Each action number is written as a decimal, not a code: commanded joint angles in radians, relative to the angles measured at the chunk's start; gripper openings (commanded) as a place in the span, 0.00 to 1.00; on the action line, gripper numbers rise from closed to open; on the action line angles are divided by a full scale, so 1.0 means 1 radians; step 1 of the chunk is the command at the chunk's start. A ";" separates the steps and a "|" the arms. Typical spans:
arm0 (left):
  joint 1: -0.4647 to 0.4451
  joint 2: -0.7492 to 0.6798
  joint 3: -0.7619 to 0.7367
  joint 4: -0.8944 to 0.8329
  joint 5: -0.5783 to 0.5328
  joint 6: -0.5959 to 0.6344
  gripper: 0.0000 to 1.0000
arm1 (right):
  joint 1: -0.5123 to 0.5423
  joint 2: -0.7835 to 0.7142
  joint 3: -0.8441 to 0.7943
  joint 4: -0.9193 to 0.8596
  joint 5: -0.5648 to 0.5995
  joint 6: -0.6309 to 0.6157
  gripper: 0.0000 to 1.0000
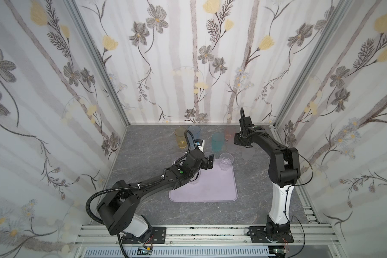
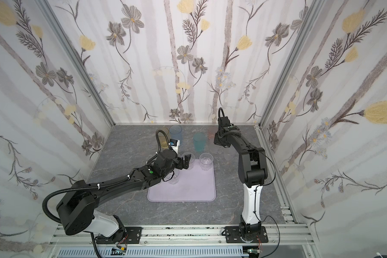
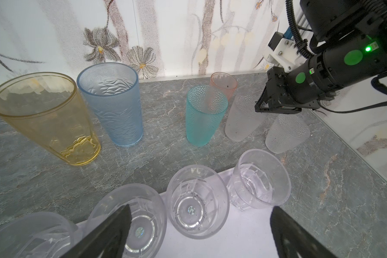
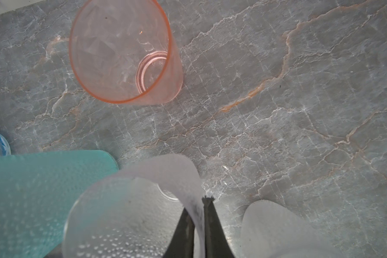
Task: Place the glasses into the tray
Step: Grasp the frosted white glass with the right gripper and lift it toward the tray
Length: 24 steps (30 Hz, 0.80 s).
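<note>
The lilac tray (image 1: 210, 187) (image 3: 244, 234) lies mid-table. Short clear glasses (image 3: 259, 178) (image 3: 197, 201) (image 3: 139, 223) stand along its back edge; one shows at the back right corner (image 1: 226, 160). My left gripper (image 1: 208, 163) (image 3: 200, 207) hangs open above them, holding nothing. Behind the tray stand the amber (image 3: 43, 116), blue (image 3: 114, 102), teal (image 3: 205, 118) and pink (image 4: 121, 51) glasses. My right gripper (image 1: 244, 145) (image 4: 199, 203) is shut on the wall of a frosted glass (image 4: 125, 219) (image 3: 239, 118), one finger inside and one outside.
A second frosted glass (image 3: 286, 134) (image 4: 273, 227) stands just beside the held one, toward the right wall. The teal glass (image 4: 31, 189) is close on the held glass's other side. The flowered back wall (image 1: 188, 100) rises right behind the coloured glasses.
</note>
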State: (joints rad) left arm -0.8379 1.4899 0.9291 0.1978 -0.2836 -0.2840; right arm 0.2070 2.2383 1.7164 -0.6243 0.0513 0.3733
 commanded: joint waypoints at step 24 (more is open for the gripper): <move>0.107 -0.204 -0.035 -0.172 -0.078 0.022 1.00 | 0.389 -0.597 -0.204 -0.335 0.022 0.051 0.02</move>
State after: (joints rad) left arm -0.7391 1.3281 0.9192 0.0578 -0.3374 -0.2604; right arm 0.5346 1.6562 1.5517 -0.9051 0.1104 0.3752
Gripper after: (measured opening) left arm 0.997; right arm 0.063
